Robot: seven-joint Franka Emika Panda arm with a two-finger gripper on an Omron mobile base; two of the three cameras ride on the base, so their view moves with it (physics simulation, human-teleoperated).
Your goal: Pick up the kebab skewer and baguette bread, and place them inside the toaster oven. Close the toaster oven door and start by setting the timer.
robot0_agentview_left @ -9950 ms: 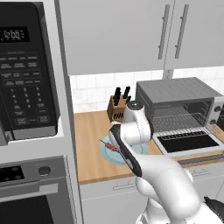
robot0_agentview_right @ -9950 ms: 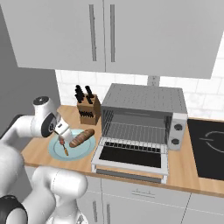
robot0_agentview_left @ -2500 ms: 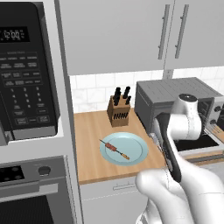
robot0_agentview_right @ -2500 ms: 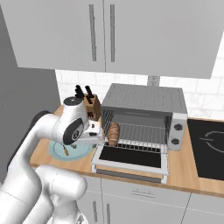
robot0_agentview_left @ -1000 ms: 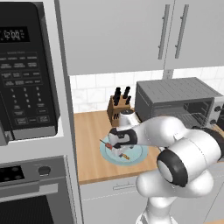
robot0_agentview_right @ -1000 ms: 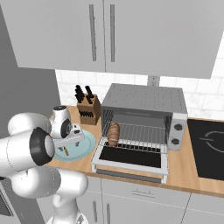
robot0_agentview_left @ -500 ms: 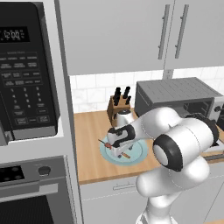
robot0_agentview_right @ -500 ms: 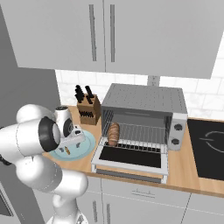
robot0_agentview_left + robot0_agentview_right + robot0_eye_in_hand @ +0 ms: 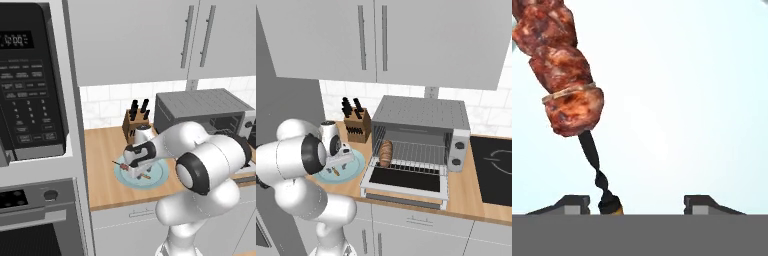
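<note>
a: how far along does it look?

b: about halfway through the loading. the baguette bread (image 9: 385,153) already lies on the wire rack at the left end of the toaster oven (image 9: 421,120), and the toaster oven door (image 9: 406,181) hangs open, flat over the edge of the worktop (image 9: 102,150). the kebab skewer (image 9: 133,168) is not in yet; it lies on the pale blue plate (image 9: 155,178) beside the knife block (image 9: 133,124). after that comes shutting the door and turning the timer knob (image 9: 458,146).

a: and the claw?

b: the claw (image 9: 135,165) is down over the plate, right at the skewer. in the hand view the two fingertips (image 9: 572,204) stand apart, and the dark stick end of the skewer (image 9: 597,170) runs down beside the left one, well off centre, with the meat chunks further out. a wide gap shows on the other side.

a: gripped?

b: not that i can see. the jaws are partly open, and nothing is pinched between them.
</note>
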